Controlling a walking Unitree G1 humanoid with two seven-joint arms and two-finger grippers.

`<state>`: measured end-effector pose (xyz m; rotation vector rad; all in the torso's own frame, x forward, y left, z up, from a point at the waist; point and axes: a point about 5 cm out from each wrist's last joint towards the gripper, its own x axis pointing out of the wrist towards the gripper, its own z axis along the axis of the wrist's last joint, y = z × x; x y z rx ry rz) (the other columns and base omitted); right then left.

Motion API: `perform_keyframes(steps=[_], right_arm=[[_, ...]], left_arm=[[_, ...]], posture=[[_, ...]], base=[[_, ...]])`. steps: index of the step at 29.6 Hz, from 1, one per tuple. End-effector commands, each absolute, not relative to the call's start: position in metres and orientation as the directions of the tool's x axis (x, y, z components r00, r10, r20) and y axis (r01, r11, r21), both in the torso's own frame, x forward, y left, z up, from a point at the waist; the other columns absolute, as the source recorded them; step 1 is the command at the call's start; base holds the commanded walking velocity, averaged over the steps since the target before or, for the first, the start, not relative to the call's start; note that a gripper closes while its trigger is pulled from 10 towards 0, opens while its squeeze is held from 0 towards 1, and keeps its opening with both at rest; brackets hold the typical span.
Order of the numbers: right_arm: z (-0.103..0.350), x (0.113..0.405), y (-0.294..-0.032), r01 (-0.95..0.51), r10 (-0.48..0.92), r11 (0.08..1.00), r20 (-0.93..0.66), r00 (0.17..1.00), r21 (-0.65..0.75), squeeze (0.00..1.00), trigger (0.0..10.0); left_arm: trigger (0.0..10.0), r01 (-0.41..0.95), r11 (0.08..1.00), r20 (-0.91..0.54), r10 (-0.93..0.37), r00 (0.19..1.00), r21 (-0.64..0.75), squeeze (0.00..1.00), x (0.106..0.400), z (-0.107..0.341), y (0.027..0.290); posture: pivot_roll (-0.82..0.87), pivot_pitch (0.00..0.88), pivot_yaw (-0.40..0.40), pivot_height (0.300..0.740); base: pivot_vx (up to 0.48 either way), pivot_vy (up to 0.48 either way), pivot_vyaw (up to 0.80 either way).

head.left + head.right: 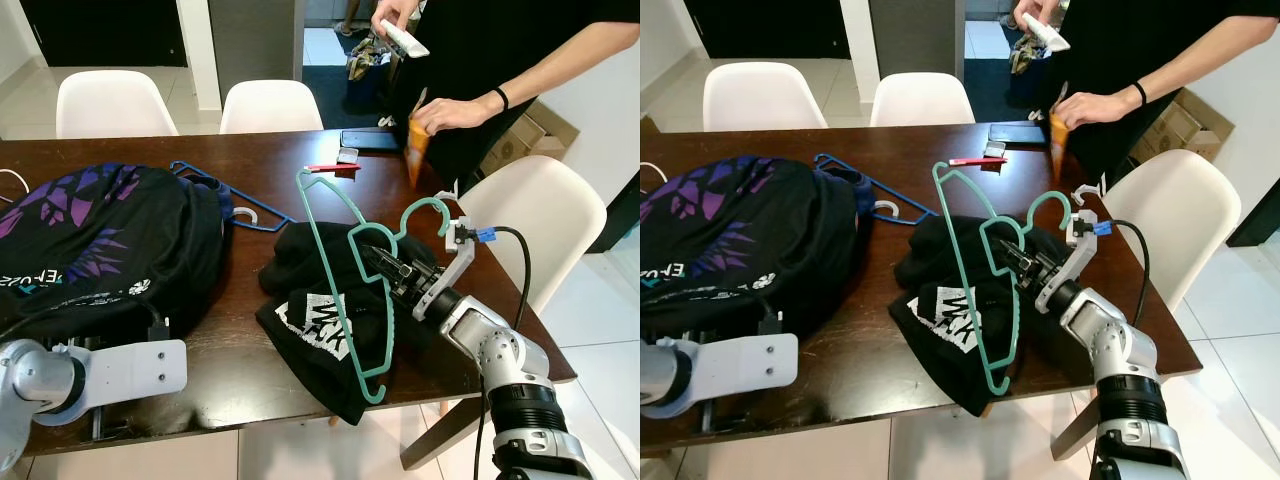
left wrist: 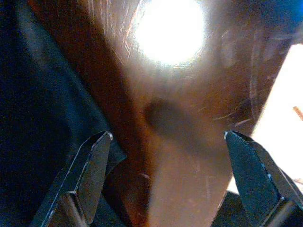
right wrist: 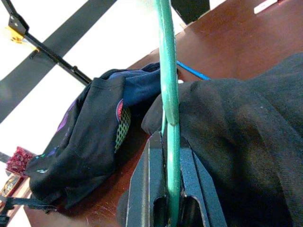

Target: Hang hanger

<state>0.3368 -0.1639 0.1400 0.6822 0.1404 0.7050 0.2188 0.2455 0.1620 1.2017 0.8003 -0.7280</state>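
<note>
The right hand (image 1: 372,262) is clamped on a teal plastic clothes hanger (image 1: 340,205), its two black fingers pinched together around the thin bar just below the hook. The hanger stands tilted above a crumpled black garment with a white print (image 1: 320,320), which lies near the front edge of the dark brown wooden surface (image 1: 290,150). The hanger's hook curls up beside the wrist, and its lower corner reaches the garment's front edge. In the right wrist view the teal bar runs straight up out of the closed fingers (image 3: 142,189), with the black cloth right beside it.

The left hand (image 2: 165,179) hangs low over the surface near its front left edge, its fingers spread wide apart with nothing between them.

A large black garment with purple and teal patterns (image 1: 90,240) is heaped on the left part of the surface. A blue plastic hanger (image 1: 215,190) lies flat just beside it, partly under its edge. Farther back lie a red pen (image 1: 332,167) and a dark phone (image 1: 370,140). A person in black stands at the far right side, one hand (image 1: 445,113) on an orange packet, the other (image 1: 392,15) holding a white object. White chairs (image 1: 110,100) stand around the surface.
</note>
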Motion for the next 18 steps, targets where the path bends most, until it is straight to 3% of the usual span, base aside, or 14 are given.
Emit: perform_keyframes(steps=[1,13,18], right_arm=[[0.140,0.336,-0.166,-0.540,0.627,0.559,0.105,0.772,0.630,0.00,10.0],[0.140,0.335,-0.167,-0.538,0.624,0.562,0.104,0.774,0.629,0.00,10.0],[0.140,0.334,-0.167,-0.538,0.623,0.564,0.104,0.775,0.627,0.00,10.0]], left_arm=[[10.0,0.826,0.228,-0.846,-0.018,0.532,0.515,0.00,0.220,0.154,0.251],[10.0,0.783,0.220,-0.813,0.129,0.568,0.582,0.00,0.226,0.151,0.273],[10.0,0.713,0.195,-0.739,0.149,0.658,0.674,0.00,0.241,0.151,0.277]], posture=[[0.12,0.111,-0.043,0.740],[0.12,0.118,-0.040,0.740],[0.12,0.120,-0.041,0.740]], base=[[0.000,0.000,0.00],[0.000,0.000,0.00],[0.000,0.000,0.00]])
